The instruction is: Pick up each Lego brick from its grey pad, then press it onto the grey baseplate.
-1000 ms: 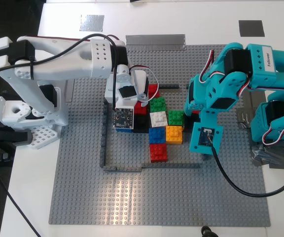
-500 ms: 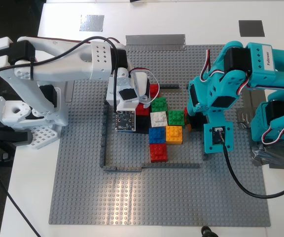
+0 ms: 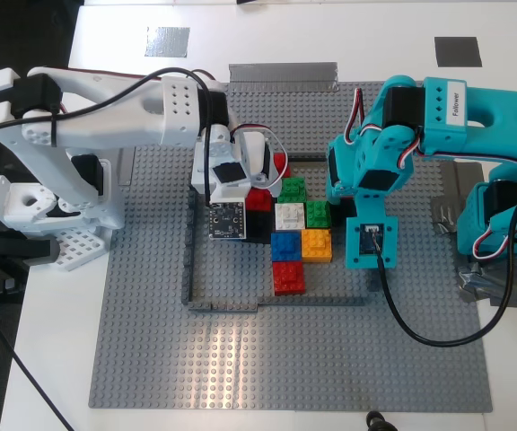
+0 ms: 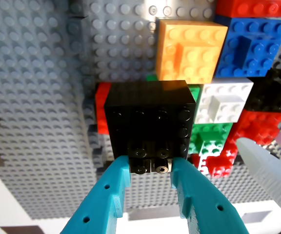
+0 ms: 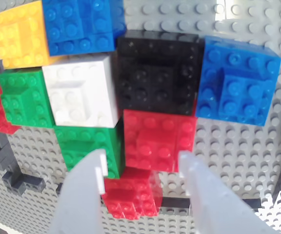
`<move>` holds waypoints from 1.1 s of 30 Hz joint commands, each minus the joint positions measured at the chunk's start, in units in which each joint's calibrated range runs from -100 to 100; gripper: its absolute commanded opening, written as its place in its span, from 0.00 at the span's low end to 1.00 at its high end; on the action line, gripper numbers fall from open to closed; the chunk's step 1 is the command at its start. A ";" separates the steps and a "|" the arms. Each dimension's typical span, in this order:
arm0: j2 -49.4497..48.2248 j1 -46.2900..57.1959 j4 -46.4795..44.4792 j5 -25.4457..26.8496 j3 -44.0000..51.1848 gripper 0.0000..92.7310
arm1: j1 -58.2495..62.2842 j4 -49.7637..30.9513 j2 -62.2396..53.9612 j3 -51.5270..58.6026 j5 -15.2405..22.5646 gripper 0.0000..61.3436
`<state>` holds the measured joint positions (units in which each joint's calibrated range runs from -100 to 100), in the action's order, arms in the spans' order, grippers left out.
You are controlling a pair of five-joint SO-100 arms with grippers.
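Note:
My first gripper point(image 4: 150, 168), the teal one, is shut on a black brick point(image 4: 148, 117). It holds the brick at the edge of the coloured brick cluster on the exterior view's right point(image 3: 337, 214), beside the orange brick point(image 3: 317, 243) and a green brick point(image 3: 319, 214). My second gripper point(image 5: 140, 168), the white one, is open, its jaws either side of a red brick point(image 5: 130, 199) at the cluster's far side point(image 3: 260, 193). The grey baseplate point(image 3: 151, 314) carries the cluster. The lighter grey pad point(image 3: 167, 40) and the darker grey pad point(image 3: 458, 50) lie bare on the white table.
White, blue, green, red and black bricks point(image 3: 287, 217) sit packed inside a thin dark-grey frame point(image 3: 189, 260). Silver tape point(image 3: 283, 72) runs along the plate's far edge. The two arm bases stand at either side of the plate. A cable point(image 3: 420, 328) loops over the plate.
My first gripper swung to the exterior view's left with the black brick, in against the cluster. My second gripper has hardly moved.

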<state>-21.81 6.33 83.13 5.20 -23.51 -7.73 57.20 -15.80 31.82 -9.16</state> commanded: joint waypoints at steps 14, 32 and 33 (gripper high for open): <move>-10.89 -1.94 7.35 0.10 -4.98 0.00 | -0.94 12.04 -18.27 -6.94 3.42 0.26; -14.84 -4.55 1.33 20.27 -9.85 0.00 | -14.43 20.42 -28.92 -12.81 4.64 0.00; -14.84 -4.55 1.33 21.49 -9.76 0.00 | -15.23 20.83 -28.92 -12.90 4.60 0.00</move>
<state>-35.16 1.52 84.52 21.82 -33.95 -19.91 76.83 -42.57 24.08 -4.37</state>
